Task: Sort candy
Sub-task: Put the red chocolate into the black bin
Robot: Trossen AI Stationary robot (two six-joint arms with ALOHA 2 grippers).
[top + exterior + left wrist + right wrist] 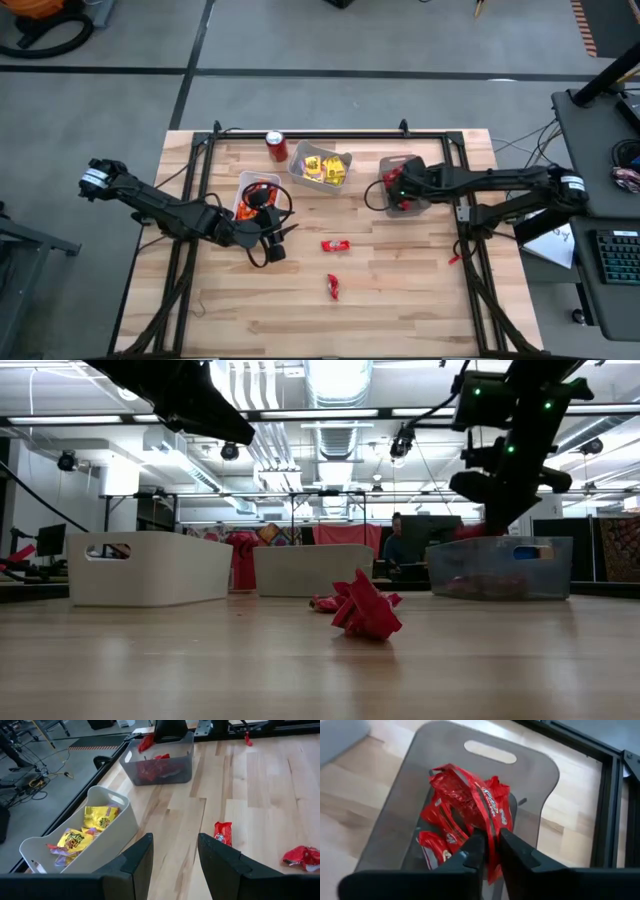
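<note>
My right gripper [492,851] hangs over the grey see-through bin [408,190], shut on a red wrapped candy [485,805]. Several red candies [437,845] lie in that bin. Two more red candies [335,245] [333,287] lie loose on the table's middle. My left gripper [175,855] stands open above the table near the white bin of orange candy [255,195], nothing between its fingers. A second white bin [90,835] holds yellow candy. My right gripper pinches the red candy's wrapper [493,837] between its two fingers. The fingers slant downward from the table's right side. Most of the wrapper sticks out past the fingertips, above the heap in the grey bin; I cannot tell whether it touches that heap.
A red soda can [276,146] stands at the far edge, left of the yellow-candy bin [320,165]. Black frame rails [465,215] run along the table's left, right and far sides. Bare wood stretches across the near half of the table [400,310].
</note>
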